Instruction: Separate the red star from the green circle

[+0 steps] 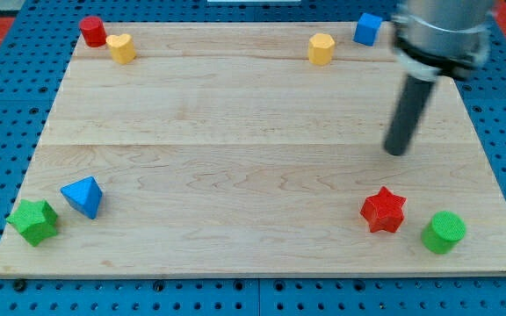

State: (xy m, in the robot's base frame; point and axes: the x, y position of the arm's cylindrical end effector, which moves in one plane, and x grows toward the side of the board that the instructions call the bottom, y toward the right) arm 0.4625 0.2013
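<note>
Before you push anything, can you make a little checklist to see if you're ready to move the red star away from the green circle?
1. Red star in plain sight: ok.
2. Green circle in plain sight: ok.
3. Star and circle already well apart: not ok, only a small gap.
4. My tip touching no block: ok, it is above the star in the view.
5. Free board to the star's left: ok.
6. Tip lined up between the two: not ok.

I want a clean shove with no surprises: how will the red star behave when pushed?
The red star sits flat and squat, so it will probably slide rather than tip or roll. Its points may make it turn if my tip meets it off-centre. The green circle lies close, apart, towards the view's right.
</note>
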